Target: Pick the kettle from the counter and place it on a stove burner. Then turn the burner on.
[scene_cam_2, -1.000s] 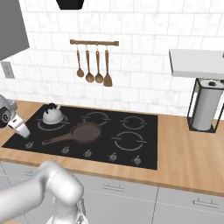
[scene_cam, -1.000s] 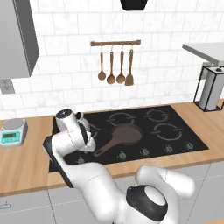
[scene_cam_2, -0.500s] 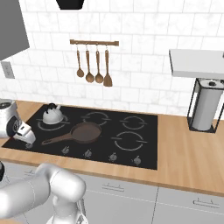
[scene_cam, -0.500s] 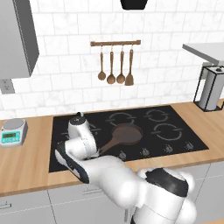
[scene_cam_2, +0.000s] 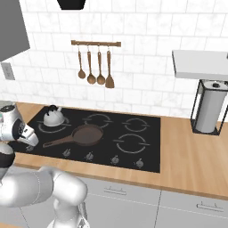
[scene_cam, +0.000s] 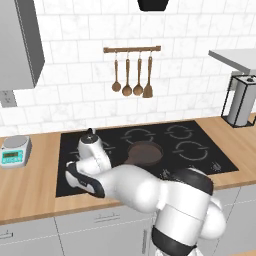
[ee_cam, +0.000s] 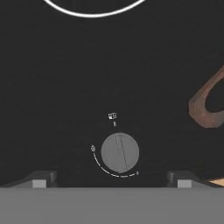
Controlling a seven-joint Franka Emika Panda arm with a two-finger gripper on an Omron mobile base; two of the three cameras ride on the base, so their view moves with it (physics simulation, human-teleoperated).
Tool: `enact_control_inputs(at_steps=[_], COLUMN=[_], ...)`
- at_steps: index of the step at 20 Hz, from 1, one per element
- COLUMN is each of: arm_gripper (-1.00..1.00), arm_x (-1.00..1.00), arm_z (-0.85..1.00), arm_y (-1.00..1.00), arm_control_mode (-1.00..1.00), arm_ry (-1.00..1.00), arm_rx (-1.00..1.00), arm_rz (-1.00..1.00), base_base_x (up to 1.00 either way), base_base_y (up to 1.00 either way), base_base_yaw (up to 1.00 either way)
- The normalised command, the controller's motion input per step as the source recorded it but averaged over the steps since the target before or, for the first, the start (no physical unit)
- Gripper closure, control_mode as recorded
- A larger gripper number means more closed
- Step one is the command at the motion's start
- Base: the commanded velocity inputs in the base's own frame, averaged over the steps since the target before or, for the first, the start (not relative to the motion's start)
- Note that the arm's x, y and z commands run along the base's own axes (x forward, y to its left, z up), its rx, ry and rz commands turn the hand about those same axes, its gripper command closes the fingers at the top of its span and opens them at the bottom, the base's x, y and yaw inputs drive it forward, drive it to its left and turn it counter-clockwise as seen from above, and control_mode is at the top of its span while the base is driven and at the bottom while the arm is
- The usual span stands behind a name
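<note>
Swung from beside the kettle [scene_cam_2: 54, 117] down over a knob [ee_cam: 120, 152], gripper [ee_cam: 111, 179] spread wide to turn it.

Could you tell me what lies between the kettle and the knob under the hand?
Bare black glass with the burner's white ring, seen in the hand view above the knob.

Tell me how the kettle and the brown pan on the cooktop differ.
The kettle is silver-grey and domed, standing tall with a black handle arching over its top; the brown pan is low, flat and open, with a long handle reaching toward the cooktop's front left. The kettle sits at the back left corner; the pan sits nearer the middle. Both rest on the black glass cooktop.
</note>
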Motion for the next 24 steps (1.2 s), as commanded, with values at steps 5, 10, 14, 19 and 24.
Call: enact_control_inputs(at_steps=[5,10,14,19,24], arm_gripper=[-1.00,-1.00,-1.00,-1.00,1.00], arm_x=[0.21,0.06,0.00,0.08,0.13], arm_z=[-0.29,-0.26,-0.22,-0.29,-0.27], arm_y=[0.00,0.04,0.04,0.01,0.01], arm_control_mode=[-1.00,-1.00,-1.00,-1.00,-1.00], arm_ry=[0.03,0.03,0.02,0.00,0.01], arm_rx=[0.00,0.00,0.00,0.00,0.00], arm_rz=[0.00,-0.01,-0.02,0.00,0.00], base_base_x=[0.00,0.00,0.00,0.00,0.00], base_base_y=[0.00,0.00,0.00,0.00,0.00], base_base_yaw=[0.00,0.00,0.00,0.00,0.00])
